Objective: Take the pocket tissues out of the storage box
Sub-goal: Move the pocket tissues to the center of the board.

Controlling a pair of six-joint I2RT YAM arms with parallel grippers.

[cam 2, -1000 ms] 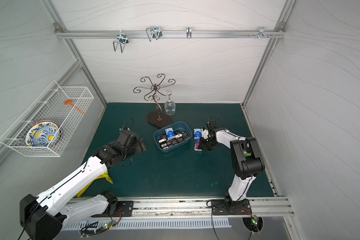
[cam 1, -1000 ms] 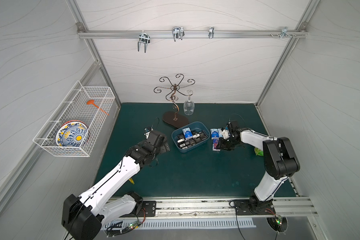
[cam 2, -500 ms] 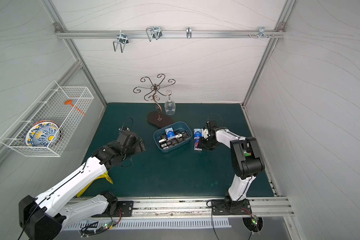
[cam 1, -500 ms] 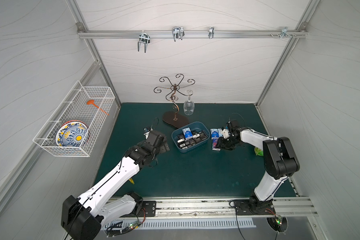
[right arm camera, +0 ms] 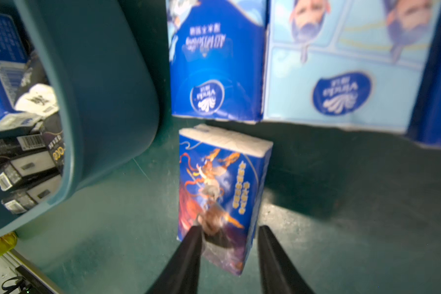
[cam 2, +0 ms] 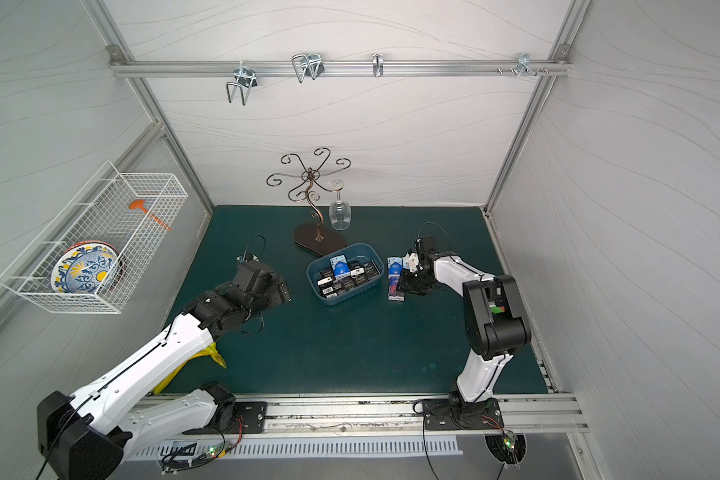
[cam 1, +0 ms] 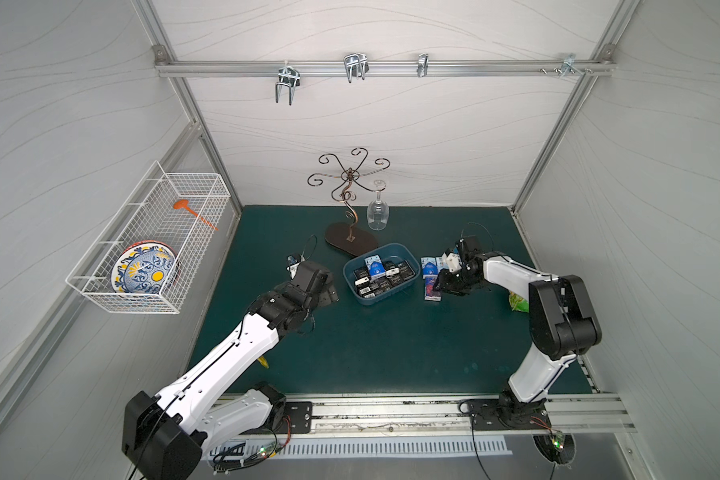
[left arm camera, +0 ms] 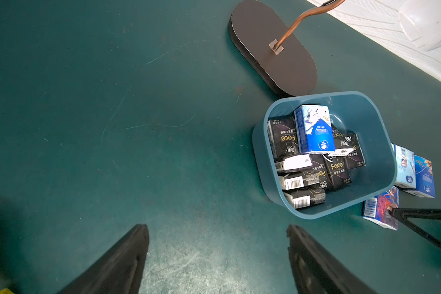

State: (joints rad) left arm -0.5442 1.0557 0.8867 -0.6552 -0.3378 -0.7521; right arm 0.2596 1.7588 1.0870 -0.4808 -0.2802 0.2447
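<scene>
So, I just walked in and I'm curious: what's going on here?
Pocket tissues are being taken out of the blue storage box. Most packs are inside; a few lie on the mat beside it. The right tool, jaws apart, sits over one of those. The left tool hovers open and empty nearby.
</scene>
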